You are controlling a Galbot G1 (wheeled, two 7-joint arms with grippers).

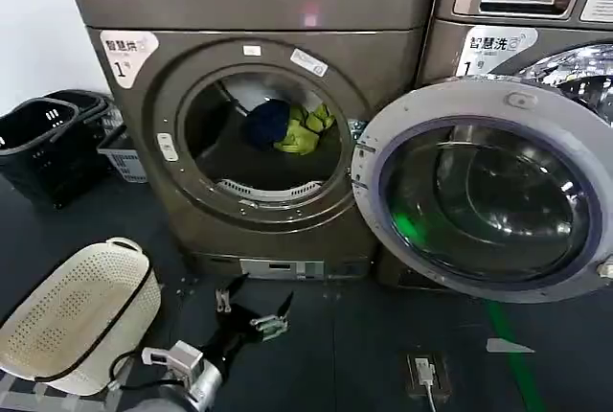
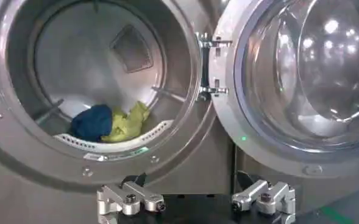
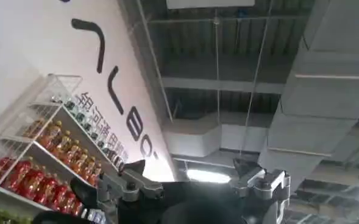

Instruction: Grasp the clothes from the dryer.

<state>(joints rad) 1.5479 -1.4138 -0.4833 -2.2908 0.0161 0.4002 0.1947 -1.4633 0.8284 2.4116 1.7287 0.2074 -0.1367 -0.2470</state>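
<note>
- the dryer stands with its round opening exposed; its door is swung fully aside to the robot's right, so access is already there.
- the clothes lie inside the drum toward the back, a dark navy piece touching a yellow-green piece, resting on the drum floor. the left wrist view shows the same bundle low in the drum, behind the perforated lip.
- the left end effector hangs low above the dark floor in front of the machine, below the opening and well apart from the bundle. its fingers are spread wide and released, holding nothing.
- the right end effector points up toward a ceiling and a shelf of bottles, away from the work; its fingers are parted and empty, so this arm looks idle.
- a white perforated basket sits on the floor at the robot's left.
- judgement: the task is at an early stage. no grasp has been made; what remains is raising the left arm to the opening, reaching in, closing on the fabric and drawing it out.
</note>
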